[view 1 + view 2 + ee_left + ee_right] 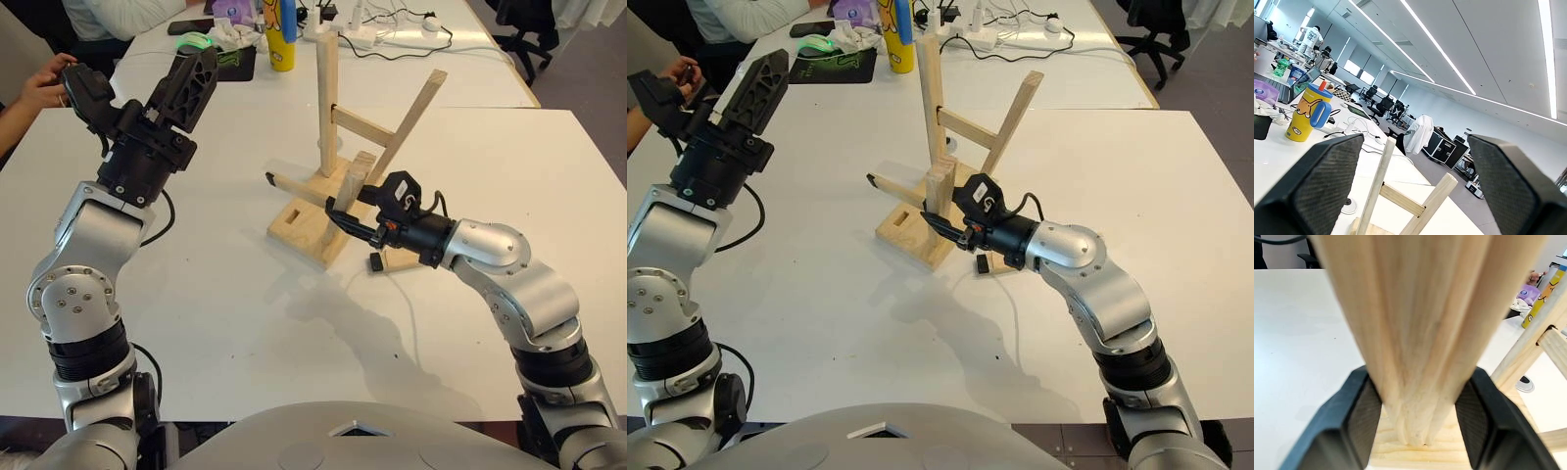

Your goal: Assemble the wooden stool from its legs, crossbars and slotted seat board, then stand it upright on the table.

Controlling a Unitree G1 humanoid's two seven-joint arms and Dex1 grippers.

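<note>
The slotted seat board [299, 233] lies flat on the white table. Two legs rise from it, one upright [328, 93] and one slanted [412, 110], joined by a crossbar [363, 125]. Another crossbar [296, 189] lies low, pointing left. My right gripper [349, 209] is shut on a short wooden leg [1420, 328] standing on the board; its pads [1359, 426] press both sides. A loose wooden piece [394, 261] lies under that arm. My left gripper [137, 93] is held high at the table's left, wide open, with nothing between its pads [1317, 188].
A yellow cup [281, 34], a black mat with a mouse [220, 57] and a power strip with cables [377, 34] sit at the back. A person's hand [41, 86] is next to my left gripper. Bare table lies in front and to the right.
</note>
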